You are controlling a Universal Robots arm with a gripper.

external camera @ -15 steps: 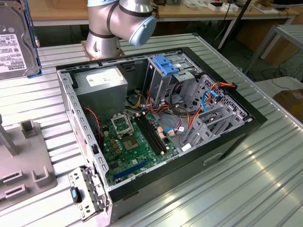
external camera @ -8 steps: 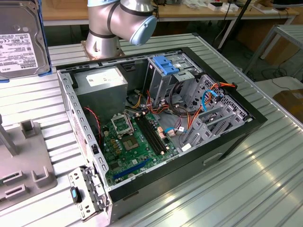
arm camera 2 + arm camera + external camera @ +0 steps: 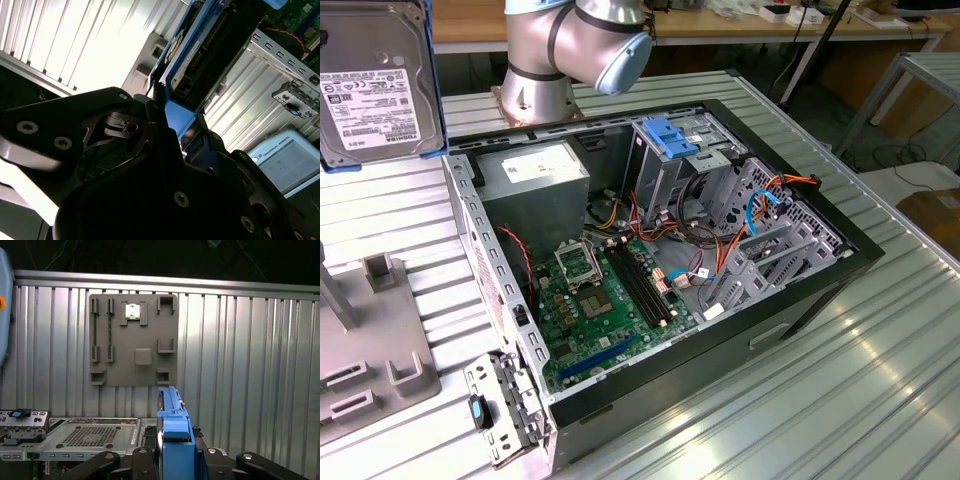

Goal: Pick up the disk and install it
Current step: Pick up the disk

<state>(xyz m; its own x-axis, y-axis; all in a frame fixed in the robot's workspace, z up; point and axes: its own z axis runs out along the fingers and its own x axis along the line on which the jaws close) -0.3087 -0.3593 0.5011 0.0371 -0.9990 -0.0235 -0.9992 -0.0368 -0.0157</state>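
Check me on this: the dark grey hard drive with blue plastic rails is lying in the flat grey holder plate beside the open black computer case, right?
No. The hard drive is not lying in the holder plate; the gripper holds it clamped, clear of the plate, as the first wrist view shows. The plate is beside the computer case.

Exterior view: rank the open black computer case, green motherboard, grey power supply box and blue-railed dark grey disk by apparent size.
1. Open black computer case.
2. Green motherboard and blue-railed disk: alike; the disk sits near the camera, cropped, so unranked.
3. Grey power supply box.
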